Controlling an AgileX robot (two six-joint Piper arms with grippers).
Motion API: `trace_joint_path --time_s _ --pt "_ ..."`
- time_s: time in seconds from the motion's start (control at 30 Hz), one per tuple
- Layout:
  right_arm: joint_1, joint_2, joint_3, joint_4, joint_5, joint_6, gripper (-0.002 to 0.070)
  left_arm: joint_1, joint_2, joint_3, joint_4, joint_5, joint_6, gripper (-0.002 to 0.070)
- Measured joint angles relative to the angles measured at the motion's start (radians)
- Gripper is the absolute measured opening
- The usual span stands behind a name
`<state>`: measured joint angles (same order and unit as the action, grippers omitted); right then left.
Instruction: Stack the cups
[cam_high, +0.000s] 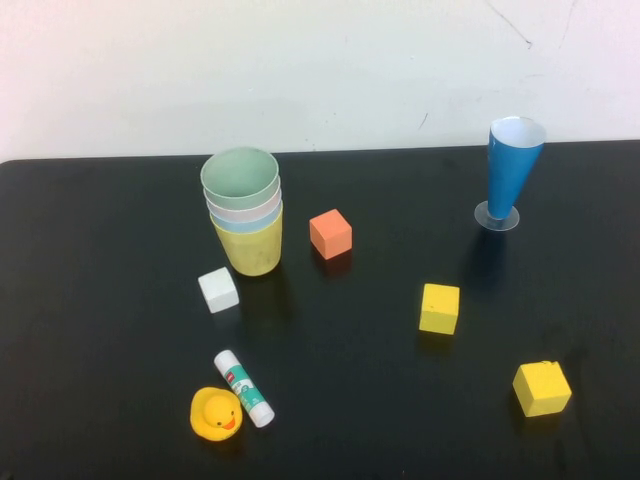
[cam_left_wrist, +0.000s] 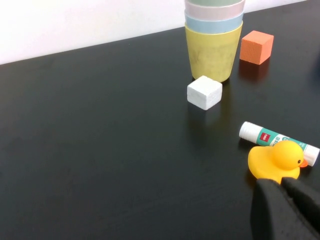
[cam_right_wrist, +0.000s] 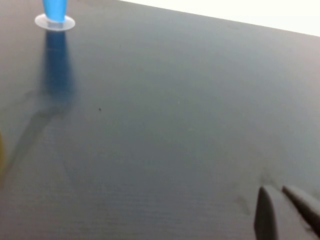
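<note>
Cups (cam_high: 244, 212) stacked; glue stick (cam_high: 244, 388) label unreadable.

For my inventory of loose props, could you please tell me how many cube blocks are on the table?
4: a white cube beside the stacked cups, an orange cube to their right, a yellow cube mid-table, and another yellow cube at near right. None appears hidden.

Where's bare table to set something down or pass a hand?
Free: the whole left side of the table, left of the cup stack; also the middle, between orange cube and blue cone cup. Crowded: white cube, glue stick and duck below the stack. Both grippers shut, empty, at the near edge.
</note>
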<state>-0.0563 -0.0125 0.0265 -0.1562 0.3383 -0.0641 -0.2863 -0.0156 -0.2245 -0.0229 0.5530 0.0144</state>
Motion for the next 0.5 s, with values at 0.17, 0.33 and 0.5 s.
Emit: trace_joint_path --time_s 0.17,0.33,0.5 --pt "0.000 0.000 0.000 0.000 0.000 -0.025 -0.0001 0.000 0.000 0.000 0.000 0.000 0.000 0.0001" --pt "0.000 -0.001 0.000 0.000 0.000 -0.029 -0.0001 0.000 0.000 0.000 0.000 0.000 0.000 0.0001" --pt "0.000 -0.001 0.000 -0.002 0.000 -0.029 -0.0001 0.000 0.000 0.000 0.000 0.000 0.000 0.0001"
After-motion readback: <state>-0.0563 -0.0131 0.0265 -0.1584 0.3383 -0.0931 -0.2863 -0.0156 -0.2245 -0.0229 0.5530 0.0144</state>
